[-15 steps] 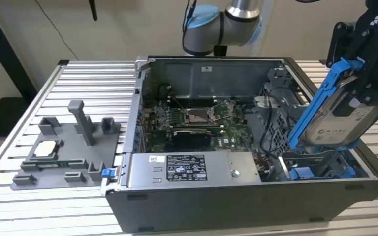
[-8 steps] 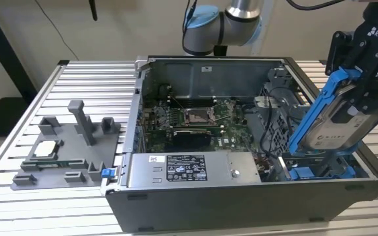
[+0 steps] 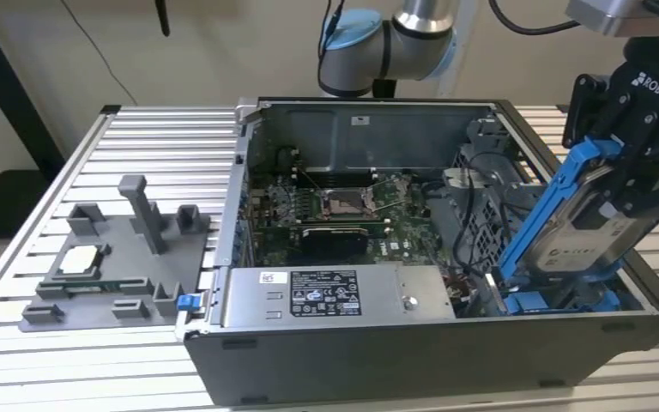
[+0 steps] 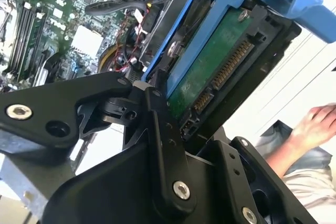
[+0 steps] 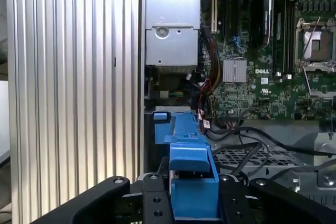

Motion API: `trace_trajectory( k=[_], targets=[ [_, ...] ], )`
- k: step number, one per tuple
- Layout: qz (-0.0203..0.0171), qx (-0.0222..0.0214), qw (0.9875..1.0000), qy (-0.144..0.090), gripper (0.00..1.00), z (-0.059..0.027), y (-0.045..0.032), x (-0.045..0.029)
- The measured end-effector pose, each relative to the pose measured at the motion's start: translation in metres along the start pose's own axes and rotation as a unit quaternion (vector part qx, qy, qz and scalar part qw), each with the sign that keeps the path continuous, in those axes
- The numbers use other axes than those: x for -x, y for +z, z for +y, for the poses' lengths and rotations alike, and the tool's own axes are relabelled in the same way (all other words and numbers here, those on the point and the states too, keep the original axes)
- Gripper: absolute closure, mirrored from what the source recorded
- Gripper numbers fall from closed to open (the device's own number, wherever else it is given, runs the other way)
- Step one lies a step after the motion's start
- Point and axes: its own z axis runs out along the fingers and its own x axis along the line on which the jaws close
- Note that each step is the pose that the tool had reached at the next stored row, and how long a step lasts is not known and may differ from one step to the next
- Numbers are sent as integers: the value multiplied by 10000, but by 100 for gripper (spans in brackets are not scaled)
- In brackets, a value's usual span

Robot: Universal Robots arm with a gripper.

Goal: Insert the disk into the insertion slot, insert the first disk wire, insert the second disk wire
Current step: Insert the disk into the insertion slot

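The disk (image 3: 570,236), a silver drive in a blue carrier, hangs tilted over the open case's corner at the exterior view's right. My gripper (image 3: 621,184) is shut on its upper part. The disk's lower end reaches down towards the insertion slot (image 3: 541,300), a bay with blue fittings inside the grey cage. In the second wrist view the disk's green underside (image 4: 210,72) and connectors face the camera beside a black finger (image 4: 163,145). In the first wrist view the blue carrier (image 5: 191,182) sits between my gripper's fingers (image 5: 194,195). Black cables (image 5: 247,135) cross the perforated cage (image 5: 247,157); which ones are disk wires I cannot tell.
The open computer case (image 3: 421,343) stands on a ribbed metal table (image 3: 135,137). Inside are the motherboard (image 3: 341,202) and a grey power supply box (image 3: 329,296). A grey fixture holding parts (image 3: 112,257) sits at the exterior view's left. A person's hand (image 4: 320,121) is nearby.
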Motion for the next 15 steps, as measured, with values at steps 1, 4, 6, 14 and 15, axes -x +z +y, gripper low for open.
trace_trajectory(
  k=[1,4,6,14,15],
  targets=[
    [0,0,10000,-2,100,-1,18,0],
    [0,0,10000,-10,100,-3,72,0],
    [0,0,10000,-14,100,-4,102,0],
    [1,-1,10000,-36,100,-30,163,0],
    [1,0,10000,-37,100,-34,171,1]
  ],
)
